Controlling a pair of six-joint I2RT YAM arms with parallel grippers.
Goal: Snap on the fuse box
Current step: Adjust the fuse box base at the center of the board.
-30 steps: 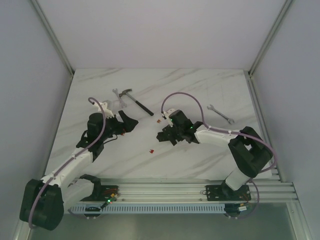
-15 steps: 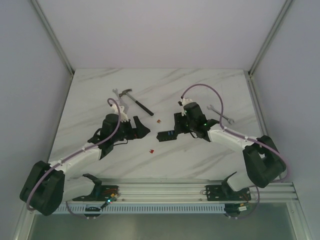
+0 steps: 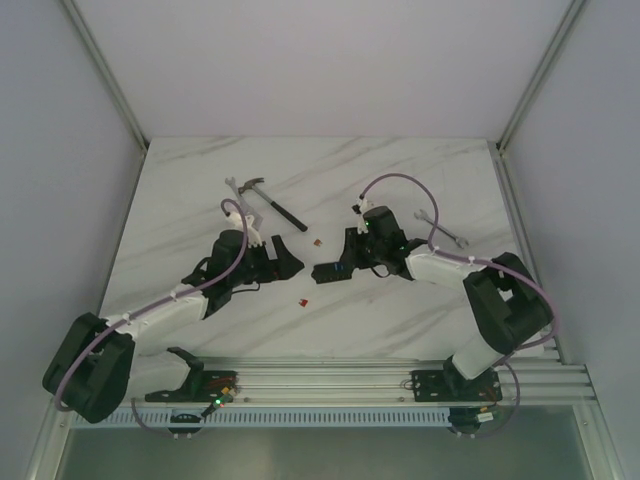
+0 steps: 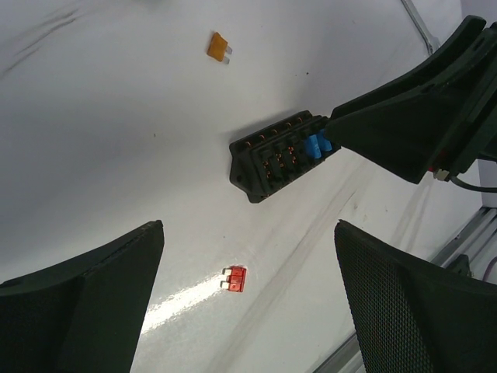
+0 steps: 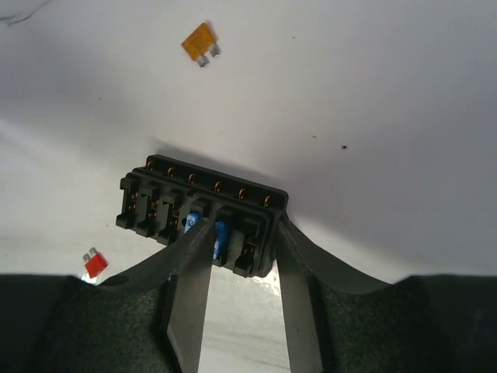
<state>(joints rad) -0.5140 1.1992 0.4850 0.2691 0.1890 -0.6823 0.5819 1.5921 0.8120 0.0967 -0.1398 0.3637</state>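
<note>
The right gripper (image 5: 242,241) is back in on the small black rectangular plastic fuse box (image 4: 276,154), and its jaws have narrowed sharply in the last second. They now bracket the box's end where the blue fuses sit: one finger lies across the slotted face, the other runs along the end wall. I cannot tell whether they are biting yet, though it looks close.

The box itself has hardly shifted. It lies flat on the white marble-patterned table (image 3: 400,180), slots up. Meanwhile the left gripper (image 4: 248,229) has moved in a little from the left and hovers just short of the box's free end, jaws spread wide and holding nothing.

A small loose red fuse (image 4: 235,278) lies on the near side of the box and an orange one (image 4: 219,47) beyond it, both apart from it (neither is being touched).

My read is that one arm is steadying the box so the other can press, and the snap is not yet made.
</note>
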